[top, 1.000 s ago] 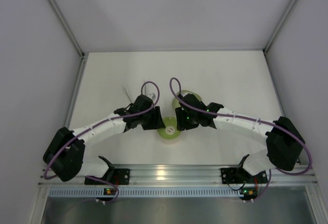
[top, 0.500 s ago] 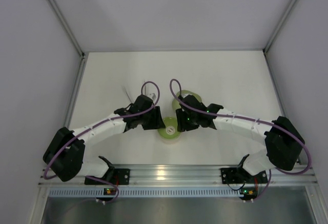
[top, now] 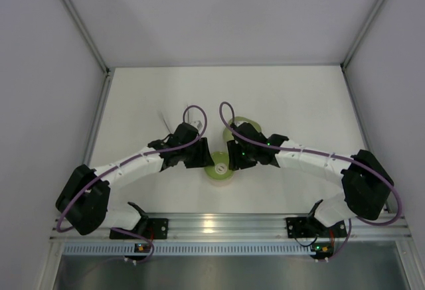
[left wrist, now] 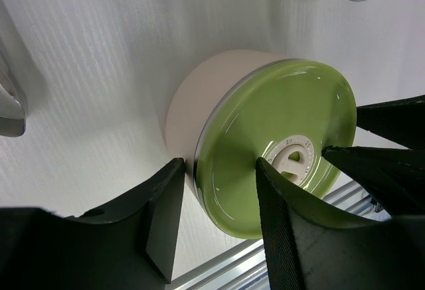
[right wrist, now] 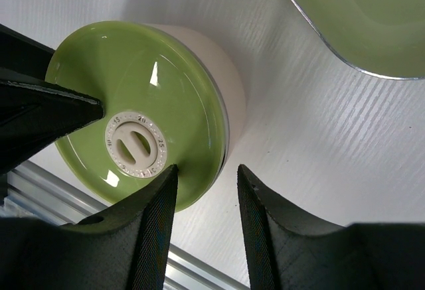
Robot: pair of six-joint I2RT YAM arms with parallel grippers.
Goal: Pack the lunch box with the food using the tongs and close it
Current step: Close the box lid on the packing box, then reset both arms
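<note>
The lunch box [top: 220, 169] stands near the table's front edge with its green lid [left wrist: 285, 137] seated on its pale wall [left wrist: 199, 97]. The lid's white centre spot [right wrist: 135, 144] faces up. My left gripper [left wrist: 219, 164] is open astride the lid's left rim, one finger on the lid, the other beside the wall. My right gripper [right wrist: 207, 168] is open astride the opposite rim in the same way. The tongs [top: 163, 117] lie behind the left arm, and a silver part of them [left wrist: 10, 104] shows at the left wrist view's edge. No food shows.
A pale green rounded-square dish [right wrist: 358, 18] sits just behind the lunch box, mostly under my right arm [top: 299, 154] in the top view. The aluminium rail [top: 219, 223] runs close in front of the box. White walls enclose the table.
</note>
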